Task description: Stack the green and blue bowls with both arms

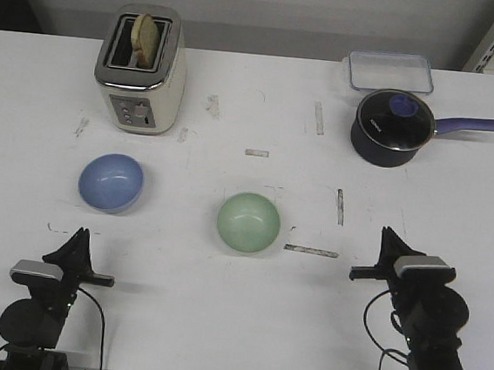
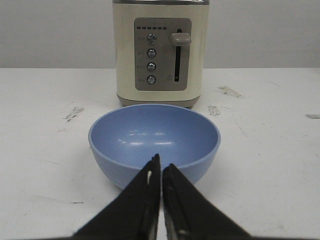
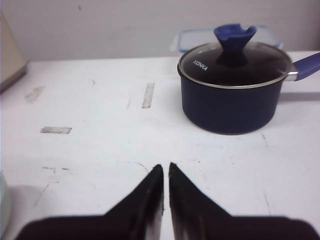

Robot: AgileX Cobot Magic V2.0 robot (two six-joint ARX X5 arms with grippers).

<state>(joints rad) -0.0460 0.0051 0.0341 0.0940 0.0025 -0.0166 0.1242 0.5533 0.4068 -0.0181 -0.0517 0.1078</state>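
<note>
Both hands are pinched shut and empty, so I'd open the left hand (image 2: 161, 167) wide first, blue bowl (image 2: 154, 141) dead ahead, green bowl (image 1: 248, 224) off toward the right hand (image 3: 165, 167).

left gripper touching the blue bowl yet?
Apart. The front view shows bare table between the left gripper and the blue bowl; the left wrist view only overlaps them.
</note>
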